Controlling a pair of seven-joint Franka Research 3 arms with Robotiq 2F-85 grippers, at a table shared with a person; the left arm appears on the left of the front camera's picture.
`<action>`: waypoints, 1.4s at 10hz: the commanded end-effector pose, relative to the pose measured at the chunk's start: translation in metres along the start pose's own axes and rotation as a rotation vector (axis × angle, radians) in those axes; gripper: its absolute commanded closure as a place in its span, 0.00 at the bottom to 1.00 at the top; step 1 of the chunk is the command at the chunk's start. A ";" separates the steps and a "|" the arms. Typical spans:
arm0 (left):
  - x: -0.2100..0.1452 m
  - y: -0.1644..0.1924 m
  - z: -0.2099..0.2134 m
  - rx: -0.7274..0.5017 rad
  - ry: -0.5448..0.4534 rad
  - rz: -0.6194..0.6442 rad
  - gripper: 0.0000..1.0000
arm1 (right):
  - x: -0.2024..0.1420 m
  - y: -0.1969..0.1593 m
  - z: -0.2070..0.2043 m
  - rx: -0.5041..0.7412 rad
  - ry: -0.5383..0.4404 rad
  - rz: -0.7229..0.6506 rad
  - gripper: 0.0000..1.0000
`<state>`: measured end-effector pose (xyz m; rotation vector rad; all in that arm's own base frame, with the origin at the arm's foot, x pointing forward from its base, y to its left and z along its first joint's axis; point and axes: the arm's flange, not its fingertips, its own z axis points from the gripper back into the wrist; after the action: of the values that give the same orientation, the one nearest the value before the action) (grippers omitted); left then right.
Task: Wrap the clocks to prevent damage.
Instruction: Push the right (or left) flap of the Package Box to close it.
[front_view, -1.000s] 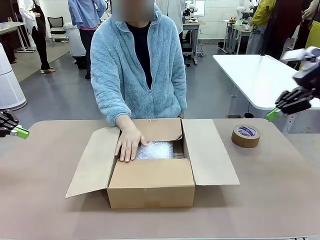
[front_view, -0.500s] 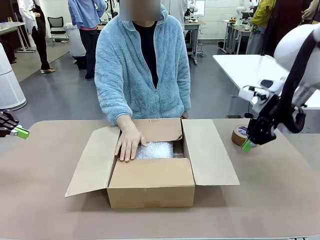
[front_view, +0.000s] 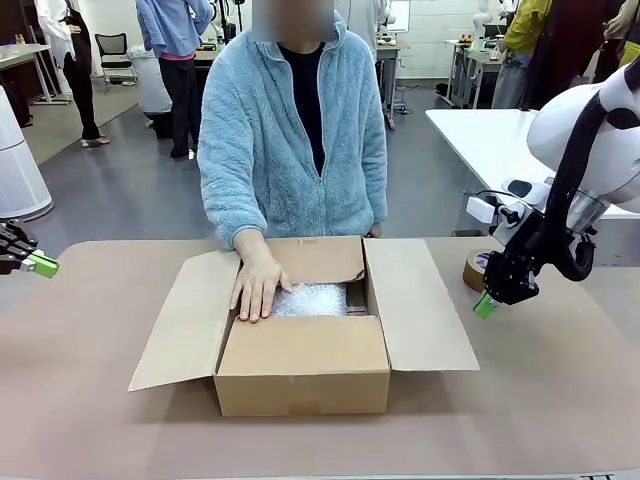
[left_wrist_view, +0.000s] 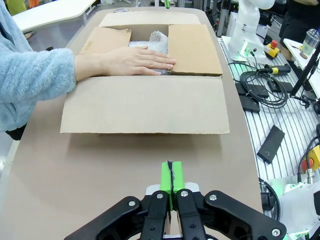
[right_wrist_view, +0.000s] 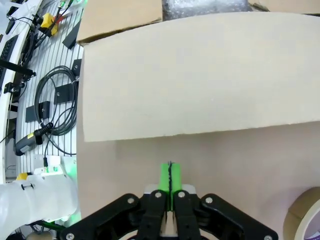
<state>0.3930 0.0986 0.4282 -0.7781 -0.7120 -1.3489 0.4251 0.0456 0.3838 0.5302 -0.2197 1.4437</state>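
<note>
The clocks show as a whitish bubble-wrap bundle (front_view: 312, 299) lying inside the open brown cardboard box (front_view: 300, 365) at the table's middle; the bundle (left_wrist_view: 156, 40) and its edge (right_wrist_view: 207, 7) also show in the wrist views. A person's hand (front_view: 257, 286) rests flat on the bundle's left part. My right gripper (front_view: 484, 305) hangs shut and empty just above the table, right of the box's right flap (right_wrist_view: 200, 75). My left gripper (front_view: 42, 264) stays shut and empty at the far left table edge, its green pads (left_wrist_view: 171, 176) pressed together.
A brown tape roll (front_view: 474, 268) lies on the table right behind the right gripper, also seen as the tape roll (right_wrist_view: 304, 220) in the right wrist view. The box's side flaps lie spread out. Cables and gear sit beyond the table's near edge.
The right arm has swung in from the far right and come down beside the box's right flap, in front of the tape roll. The person's hand and the left gripper have stayed put.
</note>
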 end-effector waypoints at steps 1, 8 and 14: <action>0.001 -0.001 0.002 0.004 -0.018 -0.008 0.99 | 0.001 0.003 0.004 0.014 0.005 -0.001 0.99; 0.001 -0.001 0.002 0.004 -0.018 -0.008 0.99 | -0.043 -0.023 -0.023 -0.044 -0.306 0.101 0.99; 0.001 -0.001 0.002 0.004 -0.018 -0.008 0.99 | -0.053 -0.048 -0.065 -0.025 -0.483 0.152 0.99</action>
<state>0.3930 0.0988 0.4282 -0.7779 -0.7121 -1.3485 0.4450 0.0272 0.2997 0.7971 -0.6001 1.4431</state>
